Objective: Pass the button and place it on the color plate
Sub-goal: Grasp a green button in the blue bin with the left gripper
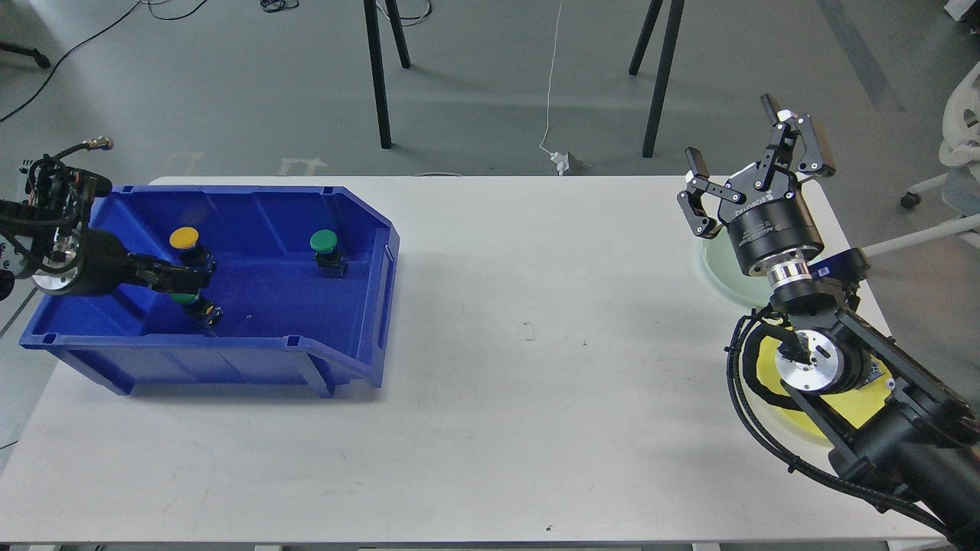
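A blue bin (367, 252) stands on the left of the white table. In it are a yellow button (184, 239), a green button (324, 243) at the right, and a second green button (191, 300) near the front, partly covered. My left gripper (185, 280) reaches into the bin from the left, with its tips right at this near green button; I cannot tell how the jaws stand. My right gripper (746, 157) is open and empty, raised at the far right. Below it lie a pale green plate (720, 264) and a yellow plate (766, 366), both partly hidden by the right arm.
The table (536, 383) stretches between the bin and the plates. Black stand legs (379, 84) and a white cable are on the floor behind it. A white chair (961, 138) is at the far right.
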You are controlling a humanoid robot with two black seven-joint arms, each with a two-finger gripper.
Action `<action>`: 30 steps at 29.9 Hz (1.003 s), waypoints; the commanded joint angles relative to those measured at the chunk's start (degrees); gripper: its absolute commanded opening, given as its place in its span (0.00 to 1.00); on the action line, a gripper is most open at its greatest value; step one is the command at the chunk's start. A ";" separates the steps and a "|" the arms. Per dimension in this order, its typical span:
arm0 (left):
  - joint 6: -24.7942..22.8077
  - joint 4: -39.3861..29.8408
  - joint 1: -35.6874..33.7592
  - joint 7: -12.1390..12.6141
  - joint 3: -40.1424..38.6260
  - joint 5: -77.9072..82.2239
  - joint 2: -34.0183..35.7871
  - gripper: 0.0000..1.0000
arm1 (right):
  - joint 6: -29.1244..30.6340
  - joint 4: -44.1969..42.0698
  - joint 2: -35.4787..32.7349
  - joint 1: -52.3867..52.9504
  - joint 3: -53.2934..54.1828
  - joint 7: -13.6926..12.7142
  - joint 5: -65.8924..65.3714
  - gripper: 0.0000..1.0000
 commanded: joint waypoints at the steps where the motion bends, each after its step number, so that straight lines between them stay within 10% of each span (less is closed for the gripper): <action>1: 0.46 0.16 1.28 0.01 -0.49 -0.08 -0.04 0.94 | 0.00 -0.05 0.00 -0.04 -0.01 0.00 -0.01 0.99; 20: 1.43 5.26 3.92 0.01 -0.22 -0.52 -3.38 0.89 | 0.00 -0.05 0.00 -0.83 -0.01 0.00 -0.01 0.99; 30: 1.87 6.58 4.09 0.01 -0.14 -0.52 -4.26 0.68 | 0.00 -0.05 -0.08 -1.10 -0.01 0.00 -0.01 0.99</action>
